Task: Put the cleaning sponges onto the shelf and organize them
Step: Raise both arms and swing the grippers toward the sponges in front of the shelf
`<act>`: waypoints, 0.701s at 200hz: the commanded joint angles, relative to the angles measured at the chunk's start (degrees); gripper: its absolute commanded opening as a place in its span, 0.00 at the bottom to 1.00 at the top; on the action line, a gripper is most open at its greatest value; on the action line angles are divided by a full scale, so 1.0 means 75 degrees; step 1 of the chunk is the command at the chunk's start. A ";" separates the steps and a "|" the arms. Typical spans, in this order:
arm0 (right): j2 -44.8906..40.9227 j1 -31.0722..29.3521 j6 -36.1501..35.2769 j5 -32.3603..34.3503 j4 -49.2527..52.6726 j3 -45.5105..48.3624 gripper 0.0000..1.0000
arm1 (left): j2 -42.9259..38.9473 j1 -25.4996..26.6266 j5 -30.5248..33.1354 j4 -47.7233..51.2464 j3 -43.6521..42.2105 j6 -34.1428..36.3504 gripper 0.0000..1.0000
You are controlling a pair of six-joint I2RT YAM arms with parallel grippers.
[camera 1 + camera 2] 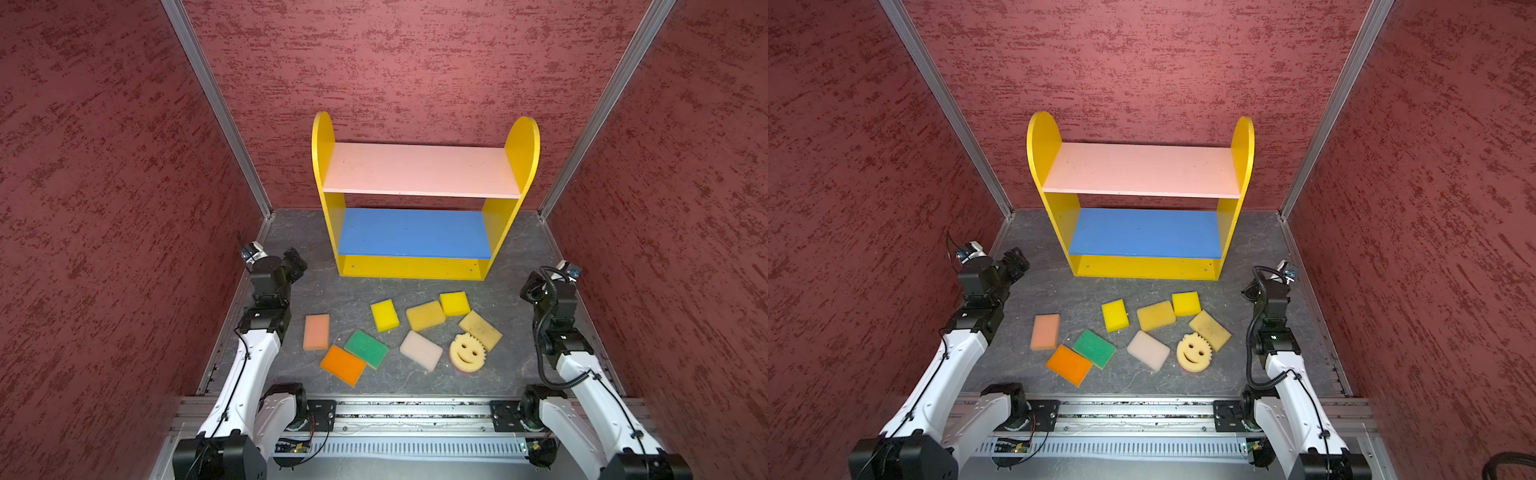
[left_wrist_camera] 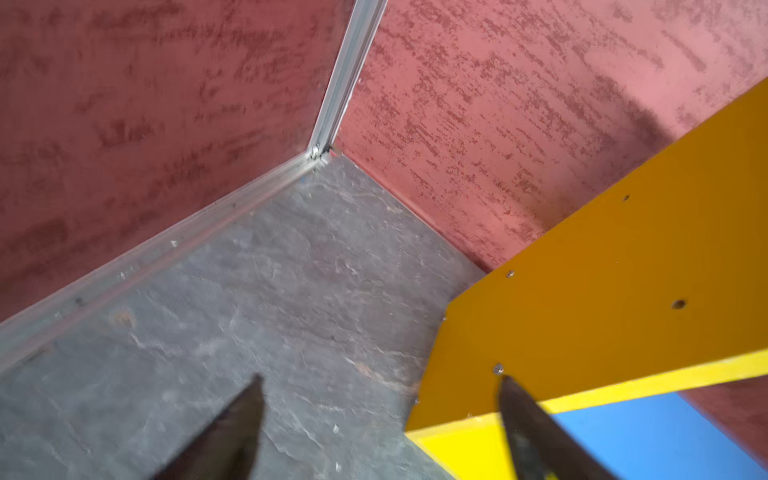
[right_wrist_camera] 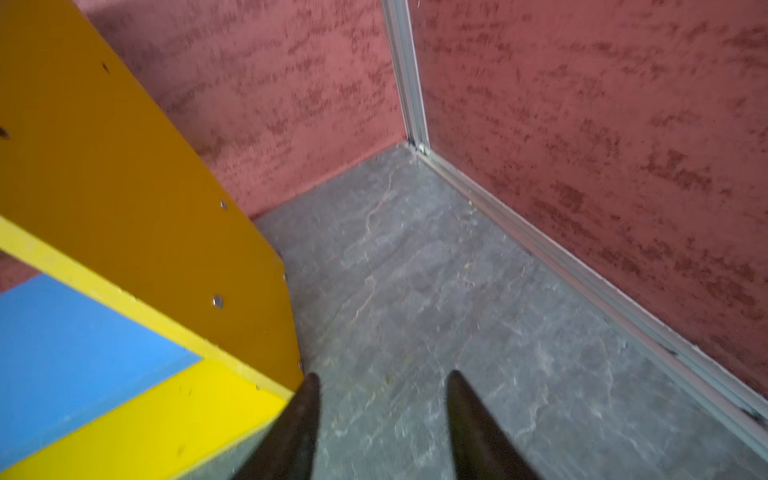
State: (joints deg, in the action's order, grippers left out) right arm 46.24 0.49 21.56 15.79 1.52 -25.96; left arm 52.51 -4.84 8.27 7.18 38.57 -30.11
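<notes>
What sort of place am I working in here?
Likely a closed robot test booth: red textured walls on metal framing, a grey floor, and two arms mounted on a rail.

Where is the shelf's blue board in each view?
In a top view: blue board central, under the pink board.
In a top view: blue board likewise.
Left wrist: blue board beside a yellow side panel.
Right wrist: blue board beside the opposite panel.
Shared landmark: shelf's yellow frame.
</notes>
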 commanded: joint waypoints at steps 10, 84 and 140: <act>0.0153 -0.0066 0.0489 -0.1038 0.1152 -0.0674 0.00 | 0.0313 0.0042 -0.1833 0.0826 0.0275 -0.0100 0.28; 0.2271 -0.0101 0.1600 -0.2667 0.0392 -0.1616 0.00 | 0.2583 0.1458 -0.1714 0.1001 0.1648 0.0565 0.00; 0.3456 -0.0112 0.1780 -0.2970 -0.0064 -0.2316 0.00 | 0.3869 0.1841 -0.1702 0.0617 0.2321 0.0478 0.00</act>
State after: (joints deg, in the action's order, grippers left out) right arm 69.97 0.03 32.86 -4.29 4.56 -40.36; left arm 79.09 7.49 -4.43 13.69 53.91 -27.27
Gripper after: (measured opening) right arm 0.041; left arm 0.053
